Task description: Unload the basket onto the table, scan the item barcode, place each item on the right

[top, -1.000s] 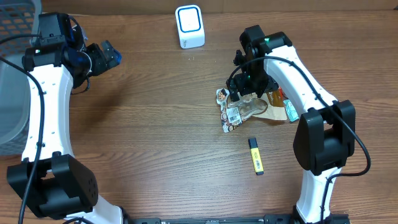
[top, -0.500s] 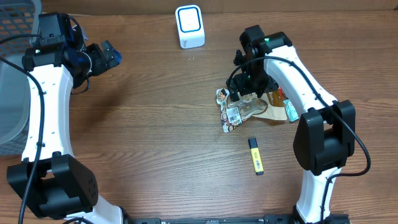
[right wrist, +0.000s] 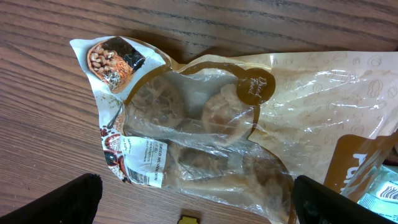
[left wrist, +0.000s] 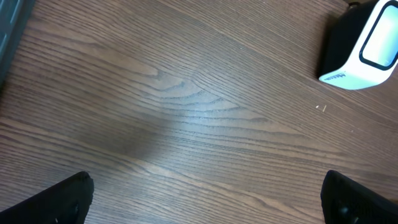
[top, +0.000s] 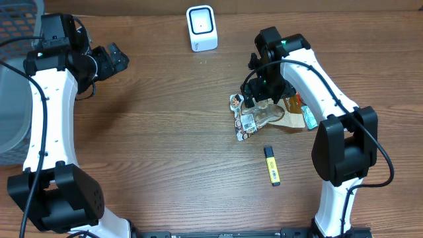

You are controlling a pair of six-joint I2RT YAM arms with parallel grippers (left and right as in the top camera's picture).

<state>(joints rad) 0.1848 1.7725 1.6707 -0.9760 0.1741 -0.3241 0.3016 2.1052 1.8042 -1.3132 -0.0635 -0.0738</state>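
1. Table (top: 165,132): brown wood grain, carries all the items.
2. Grey bin (top: 8,99): at the left edge, partly cut off.
3. Left end effector (top: 122,58): far-left area, fingers wide apart, gripping nothing, with bare wood beneath in the wrist view.
4. Right end effector (top: 263,100): over the snack bag, fingers wide apart, not clamped on it.
5. Snack bag (right wrist: 236,130): clear and tan plastic, lying flat right of centre with dried mushrooms visible inside. It overlaps orange and teal packets (top: 301,109).
6. Scanner (top: 201,28): white, upright at the far edge, well apart from the bag.
7. Yellow highlighter (top: 272,165): lying near the bag's front.
8. Barcode label (right wrist: 146,163): white, face up on the bag's left corner.
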